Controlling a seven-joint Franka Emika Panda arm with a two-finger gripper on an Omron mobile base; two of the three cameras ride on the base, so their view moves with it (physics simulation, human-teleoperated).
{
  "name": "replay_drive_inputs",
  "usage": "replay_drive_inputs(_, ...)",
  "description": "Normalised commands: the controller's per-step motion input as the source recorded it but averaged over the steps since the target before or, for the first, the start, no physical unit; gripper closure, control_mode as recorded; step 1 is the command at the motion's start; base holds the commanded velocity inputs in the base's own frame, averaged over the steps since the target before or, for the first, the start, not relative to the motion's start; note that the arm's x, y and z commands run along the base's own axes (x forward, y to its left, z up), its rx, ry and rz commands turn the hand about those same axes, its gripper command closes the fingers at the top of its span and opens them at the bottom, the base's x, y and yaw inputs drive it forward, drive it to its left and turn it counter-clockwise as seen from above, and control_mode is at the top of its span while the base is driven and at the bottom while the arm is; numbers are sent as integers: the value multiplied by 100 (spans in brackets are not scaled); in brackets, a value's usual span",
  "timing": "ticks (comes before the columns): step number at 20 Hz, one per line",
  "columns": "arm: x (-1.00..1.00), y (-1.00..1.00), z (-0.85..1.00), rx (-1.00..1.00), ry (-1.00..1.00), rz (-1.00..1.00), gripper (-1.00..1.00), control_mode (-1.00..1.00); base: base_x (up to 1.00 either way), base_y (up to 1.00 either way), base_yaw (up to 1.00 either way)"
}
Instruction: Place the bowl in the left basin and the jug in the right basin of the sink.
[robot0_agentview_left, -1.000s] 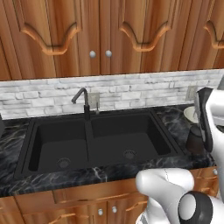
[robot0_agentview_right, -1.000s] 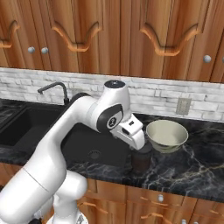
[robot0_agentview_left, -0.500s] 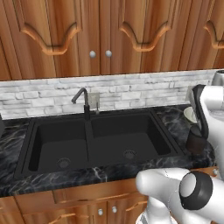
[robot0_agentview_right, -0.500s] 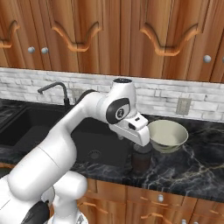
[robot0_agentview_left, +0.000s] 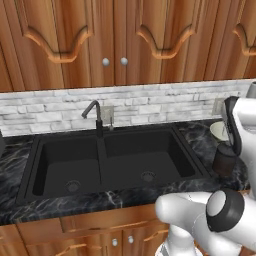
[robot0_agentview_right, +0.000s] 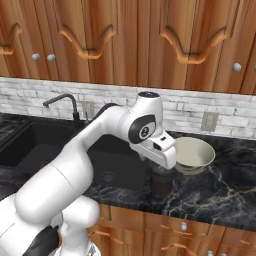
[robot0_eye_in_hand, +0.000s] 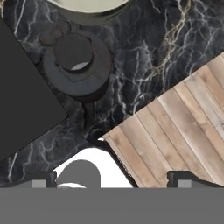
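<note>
Gripper (robot0_eye_in_hand: 112, 178) was fully open when I looked, holding nothing, hovering above the jug (robot0_eye_in_hand: 76, 65) on the counter (robot0_eye_in_hand: 144, 57), bowl (robot0_agentview_right: 192, 155) just beyond.

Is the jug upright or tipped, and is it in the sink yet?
Upright, not in the sink: the jug stands on the counter between the right basin and the bowl.

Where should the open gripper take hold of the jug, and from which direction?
Best guess: come straight down onto the jug and close the fingers across its narrower neck. It stands upright on the counter, the bowl close beside, so a side approach looks crowded.
</note>
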Motion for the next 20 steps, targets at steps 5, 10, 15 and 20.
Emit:
replay_drive_inputs(5,6,0,-9,1,-12,0,-100,-100,0,0,0)
replay_drive_inputs(10,18,0,-2,0,-5,0,-100,-100,0,0,0)
replay_drive_inputs(15,20,0,0,0,0,0,-100,-100,0,0,0)
replay_drive_inputs(20,18,-6,-3,0,0,1,-100,-100,0,0,0)
